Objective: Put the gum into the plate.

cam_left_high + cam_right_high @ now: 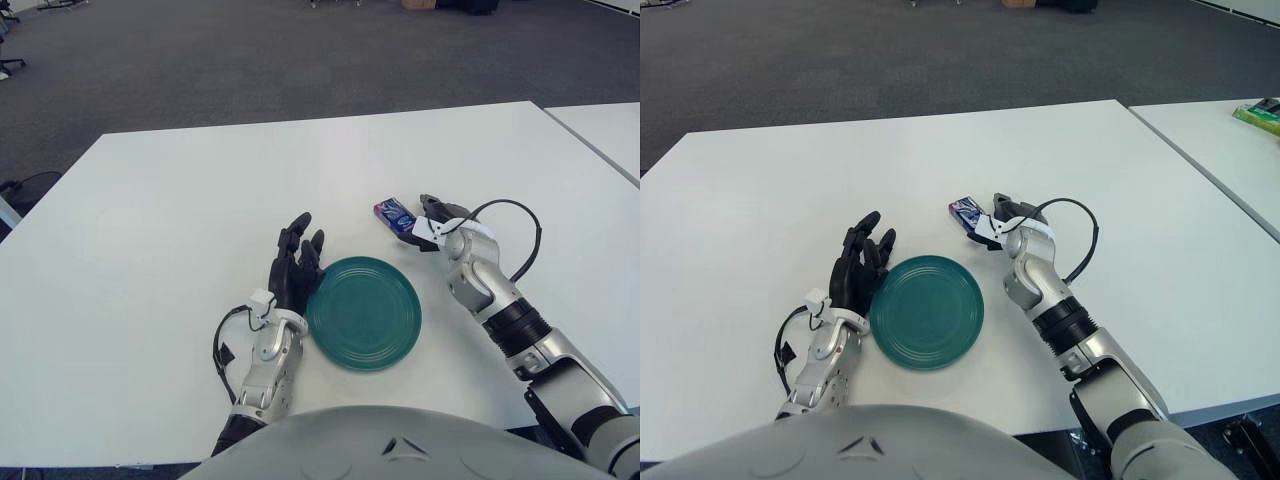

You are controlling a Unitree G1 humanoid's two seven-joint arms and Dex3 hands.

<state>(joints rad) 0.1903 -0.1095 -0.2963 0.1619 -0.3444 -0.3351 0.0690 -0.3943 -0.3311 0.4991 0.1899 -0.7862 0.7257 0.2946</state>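
Left eye view: white worktop (180, 200) carrying a teal plate (364, 312), bare inside, lying flat just right of the left hand (295, 268). Left hand palm toward the plate rim, fingers extended and slightly spread, holding nothing; touching or just clear of the rim, cannot tell which. Right hand (432, 222) beyond and right of the plate, dark fingers reaching toward the gum (394, 215), a small blue and purple pack lying on the worktop just left of the fingertips. Fingers at the pack's right end, apparently in contact; spread open, not pinching it. Gum well outside the plate, beyond its far right edge. Black cable looping off the right wrist. Right eye view: same layout, shifted. Plate (927, 311) immediately right of the left hand (858, 265), fingers again straight and parted, nothing held. Gum (968, 213) flat on the worktop (790, 190), at the fingertips of the right hand (992, 222), on their left side; those fingers not closed around the pack. Second white table (1220, 160) well to the right of the right hand, across a narrow gap, with a green object (1262, 116) at the frame edge.
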